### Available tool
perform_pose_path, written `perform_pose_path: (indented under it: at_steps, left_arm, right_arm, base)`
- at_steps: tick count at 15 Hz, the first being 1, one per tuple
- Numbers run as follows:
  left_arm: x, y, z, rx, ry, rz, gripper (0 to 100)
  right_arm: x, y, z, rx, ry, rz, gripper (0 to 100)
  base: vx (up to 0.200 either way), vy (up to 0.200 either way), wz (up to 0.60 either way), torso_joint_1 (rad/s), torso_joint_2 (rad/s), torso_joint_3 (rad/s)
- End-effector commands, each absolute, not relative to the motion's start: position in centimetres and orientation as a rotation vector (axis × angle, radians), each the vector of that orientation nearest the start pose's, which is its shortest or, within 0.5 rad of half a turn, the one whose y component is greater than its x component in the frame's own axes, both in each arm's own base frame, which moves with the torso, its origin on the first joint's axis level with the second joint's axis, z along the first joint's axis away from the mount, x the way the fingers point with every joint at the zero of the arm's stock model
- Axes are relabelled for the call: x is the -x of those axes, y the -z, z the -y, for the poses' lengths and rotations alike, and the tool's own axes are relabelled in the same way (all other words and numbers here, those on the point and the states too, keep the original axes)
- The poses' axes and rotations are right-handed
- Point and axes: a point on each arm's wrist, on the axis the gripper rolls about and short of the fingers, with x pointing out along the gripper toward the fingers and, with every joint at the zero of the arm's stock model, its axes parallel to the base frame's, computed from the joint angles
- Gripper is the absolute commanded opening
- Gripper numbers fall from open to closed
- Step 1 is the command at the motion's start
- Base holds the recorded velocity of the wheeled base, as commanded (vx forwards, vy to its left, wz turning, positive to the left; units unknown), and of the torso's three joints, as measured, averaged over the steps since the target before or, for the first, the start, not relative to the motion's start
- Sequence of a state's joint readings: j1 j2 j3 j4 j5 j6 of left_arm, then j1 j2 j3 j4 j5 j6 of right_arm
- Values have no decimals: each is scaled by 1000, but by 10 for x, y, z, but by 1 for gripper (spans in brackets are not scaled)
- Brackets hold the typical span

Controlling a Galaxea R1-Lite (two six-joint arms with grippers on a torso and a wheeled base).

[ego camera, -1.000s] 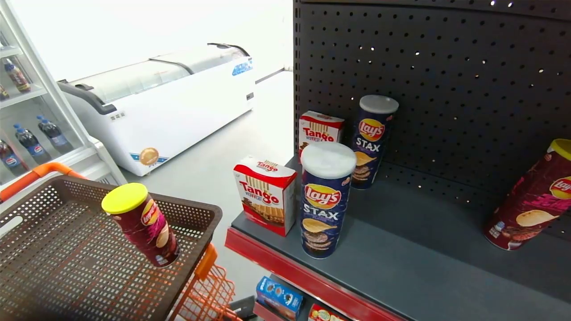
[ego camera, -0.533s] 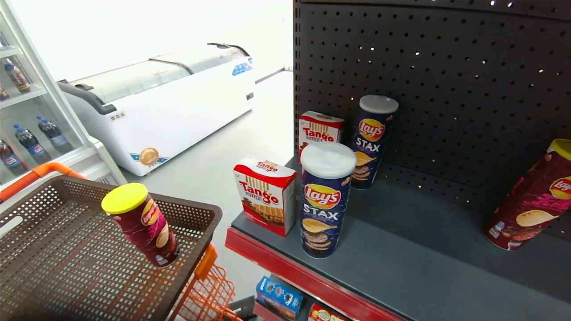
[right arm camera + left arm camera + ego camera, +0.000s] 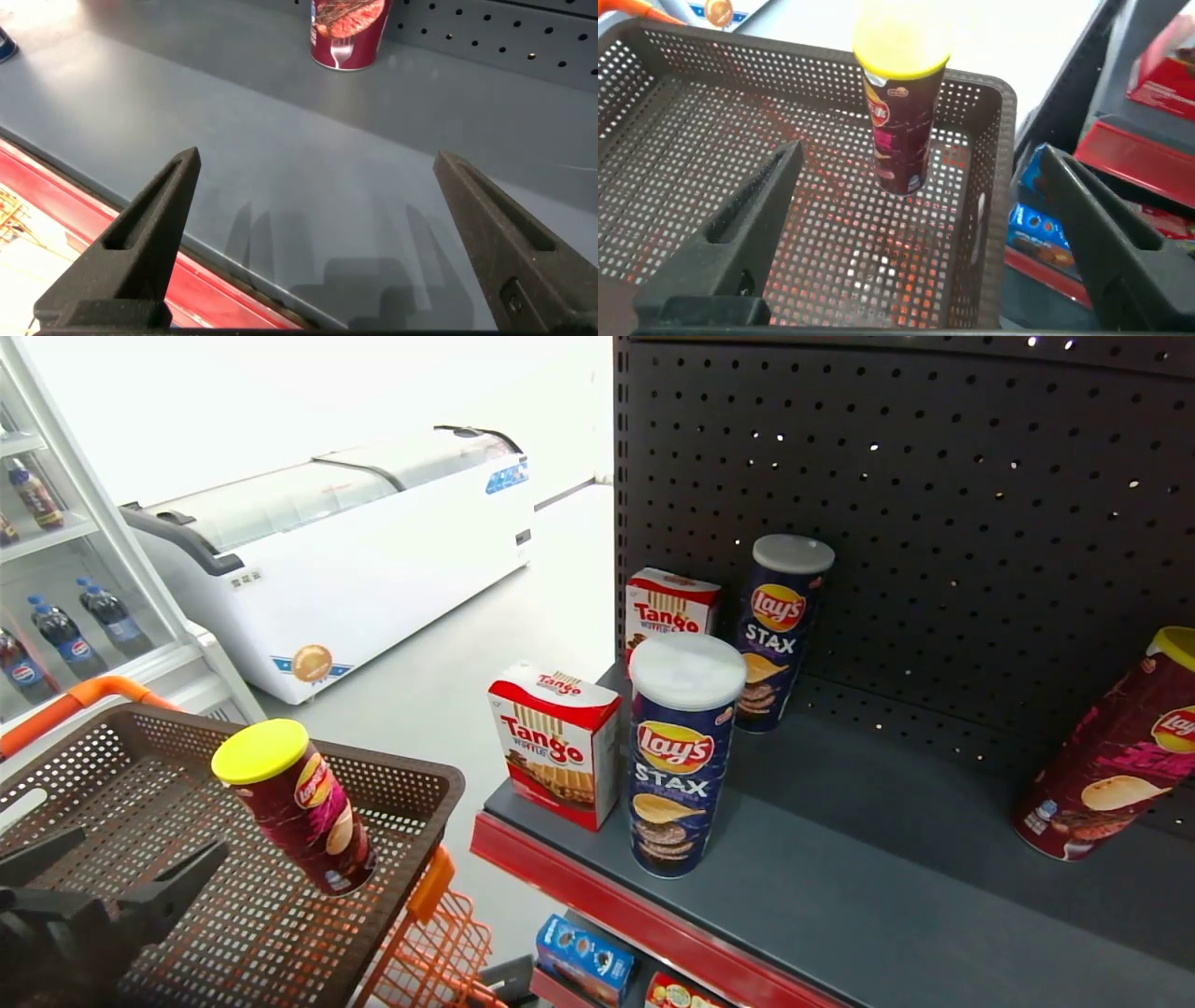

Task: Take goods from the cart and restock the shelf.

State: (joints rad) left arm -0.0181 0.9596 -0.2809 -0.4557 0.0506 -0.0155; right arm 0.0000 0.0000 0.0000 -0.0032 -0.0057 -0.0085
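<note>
**Left gripper lined up on the cart can, nothing held yet**

- Left gripper (image 3: 915,159): low over the basket (image 3: 392,775), fingers wide apart, nothing between them.
- Can (image 3: 299,812): stands on its base on the mesh floor just ahead of the left gripper, yellow lid up, close to the basket's shelf-side wall. No contact.
- In the left wrist view the can sits in line with the gap between the fingers. I judge this a set-up for a side grasp on the body, below the lid. The gap looks wider than the can, so there is room to close in.
- Risk, as I judge it: a tall narrow can on mesh could tip if one finger arrives first.
- Right gripper (image 3: 318,157): fingers spread, empty, over bare board on the shelf (image 3: 840,887), just past its red front edge. It is probably parked clear of the pick, or marking open board for the drop.
- A red can (image 3: 348,33) stands beyond the right gripper, near the pegboard (image 3: 934,476).
- Past the basket, off the left gripper's right side: a box (image 3: 555,742) at the shelf's front corner, with a blue can (image 3: 677,756) just beside it.
- Farther back, a second box (image 3: 667,607) and a second blue can (image 3: 780,625) stand against the pegboard.
- Stock runs front to back by kind.
- Well apart from these, a maroon can (image 3: 1111,756) has the same yellow lid as the cart can, so that is its likely row. I cannot tell whether it is the red can in the right wrist view.
</note>
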Motion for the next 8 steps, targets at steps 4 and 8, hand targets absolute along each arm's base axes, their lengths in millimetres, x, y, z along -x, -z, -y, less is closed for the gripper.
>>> perform_pose_path:
  at_steps: [4, 8]
  left_arm:
    - [-162, -122, -9, 4, -102, -388, 100]
    - [-197, -102, -17, 10, -133, -362, 100]
  right_arm:
    - [23, -76, 0, 9, 6, 2, 100]
    - [23, -76, 0, 9, 6, 3, 100]
  base:
    - [0, 0, 0, 0, 0, 0]
    - [0, 0, 0, 0, 0, 0]
